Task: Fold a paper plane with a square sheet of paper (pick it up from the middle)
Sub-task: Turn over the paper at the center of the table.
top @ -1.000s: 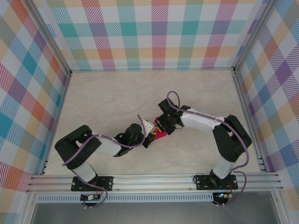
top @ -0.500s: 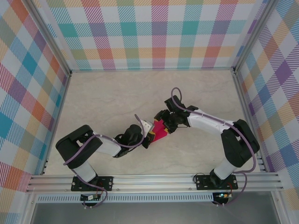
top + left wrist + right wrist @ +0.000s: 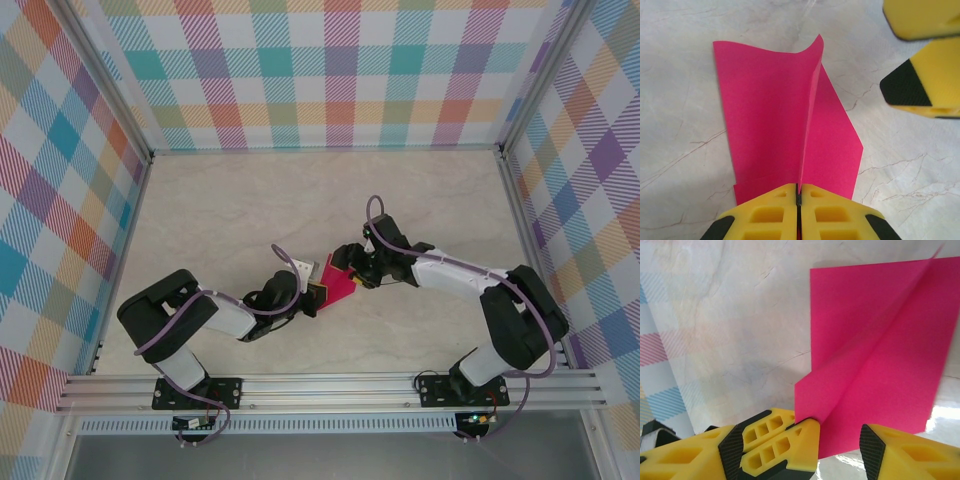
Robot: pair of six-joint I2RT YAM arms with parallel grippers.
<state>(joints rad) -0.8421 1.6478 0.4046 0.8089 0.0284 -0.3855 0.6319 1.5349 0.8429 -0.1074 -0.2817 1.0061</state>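
— Straight ahead of the left gripper (image 3: 798,200), which way does the thin, half-folded magenta-pink paper sheet (image 3: 775,115) run?
— Away from its jaws, which pinch the near edge tight; the raised crease lines up with them.
— And the right gripper (image 3: 837,440)?
— Spread wide, holding nothing. The sheet's pinched end shows between its fingers, with the free end beyond them.

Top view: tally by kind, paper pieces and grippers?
pink folded paper: 1
grippers: 2 (left gripper, right gripper)
Total: 3
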